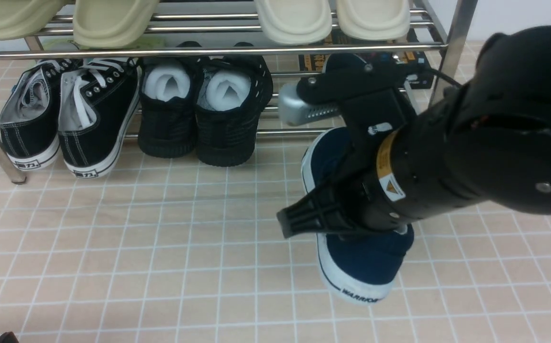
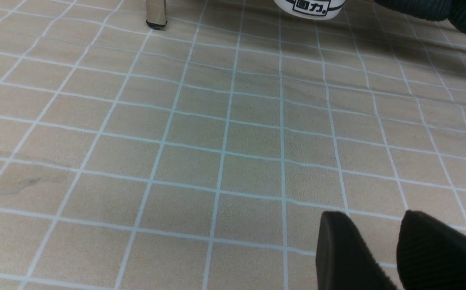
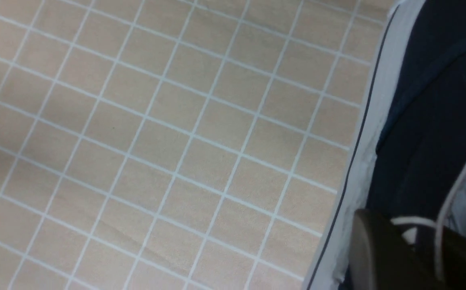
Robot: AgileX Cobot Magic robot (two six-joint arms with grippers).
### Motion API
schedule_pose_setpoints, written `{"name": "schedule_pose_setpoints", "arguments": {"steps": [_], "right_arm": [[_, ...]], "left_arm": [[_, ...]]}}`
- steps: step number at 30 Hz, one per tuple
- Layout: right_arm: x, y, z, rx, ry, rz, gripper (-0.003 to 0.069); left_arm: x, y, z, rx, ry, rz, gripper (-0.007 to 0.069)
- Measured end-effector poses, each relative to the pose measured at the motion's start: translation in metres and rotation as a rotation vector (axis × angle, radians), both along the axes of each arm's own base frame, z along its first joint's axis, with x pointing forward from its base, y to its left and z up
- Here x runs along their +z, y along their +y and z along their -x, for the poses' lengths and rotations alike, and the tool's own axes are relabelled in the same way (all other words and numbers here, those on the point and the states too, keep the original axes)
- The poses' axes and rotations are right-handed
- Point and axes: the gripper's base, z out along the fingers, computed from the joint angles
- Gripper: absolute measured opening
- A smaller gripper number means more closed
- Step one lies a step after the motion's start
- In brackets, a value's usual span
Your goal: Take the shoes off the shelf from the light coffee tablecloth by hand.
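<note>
Front view, bottom left corner: the black tips of the left gripper [image 2: 373, 231] barely enter the frame. In its wrist view the jaws stand slightly spread over bare cloth [image 1: 161, 247], holding nothing. The cloth is beige with a grid of thin white lines and covers the whole counter.

Centre right of the front view: one navy shoe [image 1: 365, 267] is held above the cloth in front of the shelf, off its rails. Its white toe is nearest the camera and reads WARRIOR. The bulky black right arm fills the right side of the frame and reaches down to this shoe. The right gripper [image 1: 325, 214] has one finger [image 1: 299, 221] outside the shoe's left wall. In the right wrist view the shoe's white-trimmed rim runs between the two fingers, so the jaws are pinching the shoe's side.

Upper part of the frame: the steel shelf [image 1: 208, 51] stands on the cloth. On its lower tier, at the left, sit black lace-up sneakers [image 1: 65, 119], and just beside them all-black shoes [image 1: 204, 119] with white stuffing. The top tier carries cream slippers [image 1: 294, 19]. A dark shape behind the right gripper is too hidden to identify.
</note>
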Motion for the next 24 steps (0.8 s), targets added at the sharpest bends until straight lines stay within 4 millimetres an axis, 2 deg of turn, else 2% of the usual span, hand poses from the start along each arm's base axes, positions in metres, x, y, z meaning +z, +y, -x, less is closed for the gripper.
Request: {"name": "schedule_pose_setpoints", "arguments": {"steps": [11, 24], "right_arm": [[-0.003, 0.009, 0.007, 0.108, 0.046, -0.028, 0.0043], [-0.062, 0.038, -0.019, 0.083, 0.072, 0.086, 0.0043]], "left_arm": [[0.000, 0.000, 0.000, 0.000, 0.000, 0.000, 0.0243], [0.000, 0.000, 0.000, 0.000, 0.000, 0.000, 0.0243]]}}
